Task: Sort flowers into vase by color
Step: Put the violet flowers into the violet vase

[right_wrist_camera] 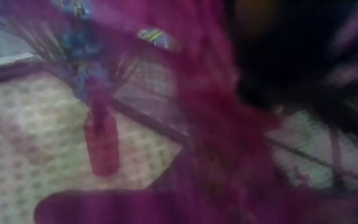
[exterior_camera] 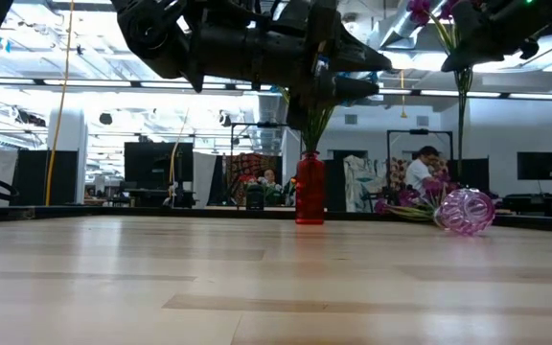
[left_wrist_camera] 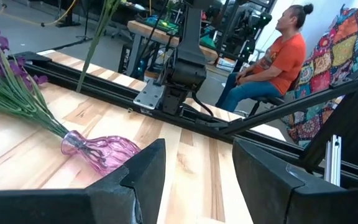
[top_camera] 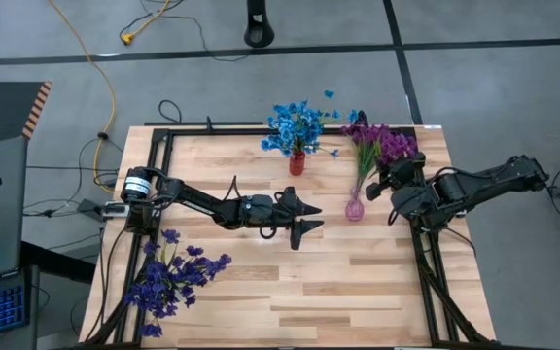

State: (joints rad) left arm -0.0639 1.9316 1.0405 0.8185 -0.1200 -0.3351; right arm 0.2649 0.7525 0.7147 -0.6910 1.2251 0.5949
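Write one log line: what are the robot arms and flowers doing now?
left gripper: open, empty, mid-table | right gripper: shut on magenta flower | pink vase: lying down | blue flowers: in red vase

no legible text, labels, brands, numbers or signs in any view

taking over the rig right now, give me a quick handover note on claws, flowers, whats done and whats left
Left claw: open, empty, hanging over mid-table.
Right claw: shut on a magenta flower, lifted near the pink vase.
Blue flowers: standing in the red vase at the table's far edge. Looks done.
Magenta bunch: stems in the pink vase, but that vase lies on its side on the table.
Violet flowers: loose heap at the near left corner; no vase for them in view.
Left: place the held stem, probably right the pink vase, sort the violet heap.
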